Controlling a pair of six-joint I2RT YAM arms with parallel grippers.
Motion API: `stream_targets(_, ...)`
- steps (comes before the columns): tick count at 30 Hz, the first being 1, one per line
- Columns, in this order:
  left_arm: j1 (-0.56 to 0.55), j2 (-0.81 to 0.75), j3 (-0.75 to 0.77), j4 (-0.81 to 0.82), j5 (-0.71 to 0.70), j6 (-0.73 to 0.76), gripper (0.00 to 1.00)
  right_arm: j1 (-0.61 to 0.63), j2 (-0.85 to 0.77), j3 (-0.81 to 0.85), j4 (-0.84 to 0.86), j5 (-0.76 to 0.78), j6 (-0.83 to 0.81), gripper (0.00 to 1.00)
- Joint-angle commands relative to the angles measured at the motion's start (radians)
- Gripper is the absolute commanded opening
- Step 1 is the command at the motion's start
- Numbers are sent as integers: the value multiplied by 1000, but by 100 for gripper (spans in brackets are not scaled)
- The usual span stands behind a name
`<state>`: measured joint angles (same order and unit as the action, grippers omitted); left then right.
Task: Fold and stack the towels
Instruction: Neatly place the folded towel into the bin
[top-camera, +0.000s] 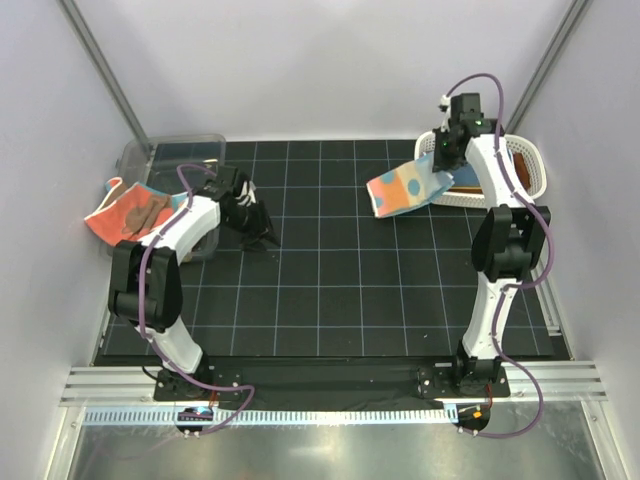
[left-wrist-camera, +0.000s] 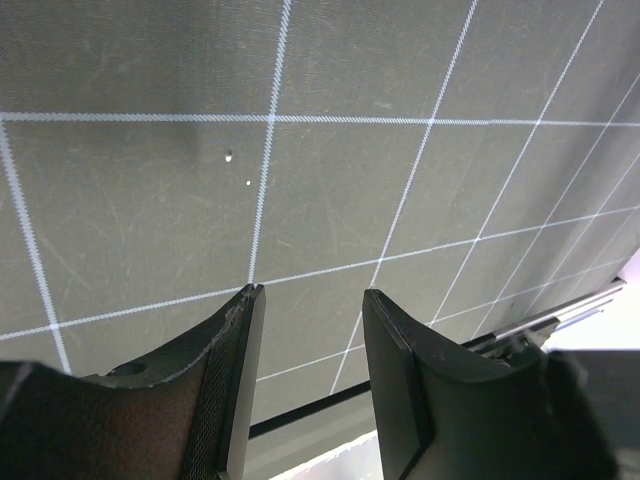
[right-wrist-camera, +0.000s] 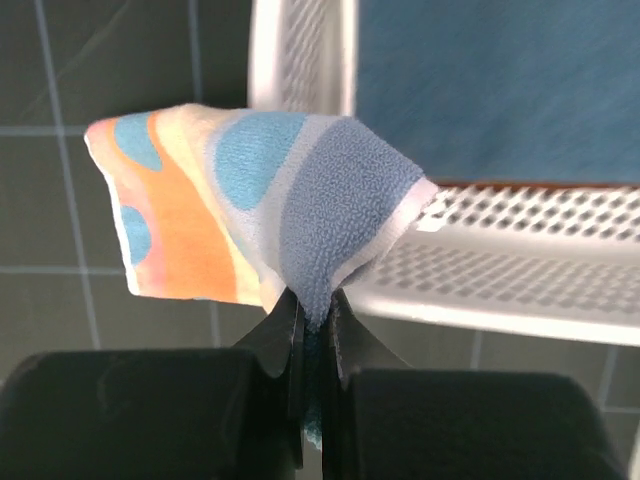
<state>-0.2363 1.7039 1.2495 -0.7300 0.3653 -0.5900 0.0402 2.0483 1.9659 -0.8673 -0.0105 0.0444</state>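
Note:
My right gripper (top-camera: 447, 170) (right-wrist-camera: 316, 300) is shut on the light-blue and orange polka-dotted towel (top-camera: 405, 189) (right-wrist-camera: 250, 210), holding it lifted beside the left end of the white lattice basket (top-camera: 535, 170) (right-wrist-camera: 480, 270). A blue towel (right-wrist-camera: 490, 90) over a rust-brown one (top-camera: 520, 165) lies in that basket. The coral-red towel with brown bear (top-camera: 132, 212) hangs over the clear bin's left side. My left gripper (top-camera: 262, 235) (left-wrist-camera: 312, 300) is open and empty just above the black mat.
The clear plastic bin (top-camera: 175, 155) stands at the back left, next to my left arm. The black gridded mat (top-camera: 330, 280) covers the table. An aluminium rail (top-camera: 330, 385) runs along the near edge. White walls close in both sides.

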Motion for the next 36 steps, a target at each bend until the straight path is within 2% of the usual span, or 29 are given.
stream_targets(1, -1, 17, 33, 15, 70, 24, 48, -60, 58, 189, -94, -17, -106, 1)
stream_targets(3, -3, 22, 33, 18, 78, 22, 49, -88, 117, 301, -122, -19, -127, 1)
stream_targets(9, -1, 3, 36, 14, 86, 39, 51, -215, 210, 471, -145, -72, -150, 1)
stream_targets(19, -3, 2, 59, 4, 86, 41, 52, -298, 299, 553, -55, -121, -209, 1)
stream_targets(26, -3, 10, 73, 11, 104, 32, 52, -339, 360, 539, 45, -189, -216, 1)
stream_targets(31, -3, 0, 77, 0, 100, 38, 52, -358, 435, 614, 43, -192, -204, 1)
stream_targets(36, -3, -6, 82, -2, 96, 39, 52, -381, 424, 556, 132, -206, -163, 1)
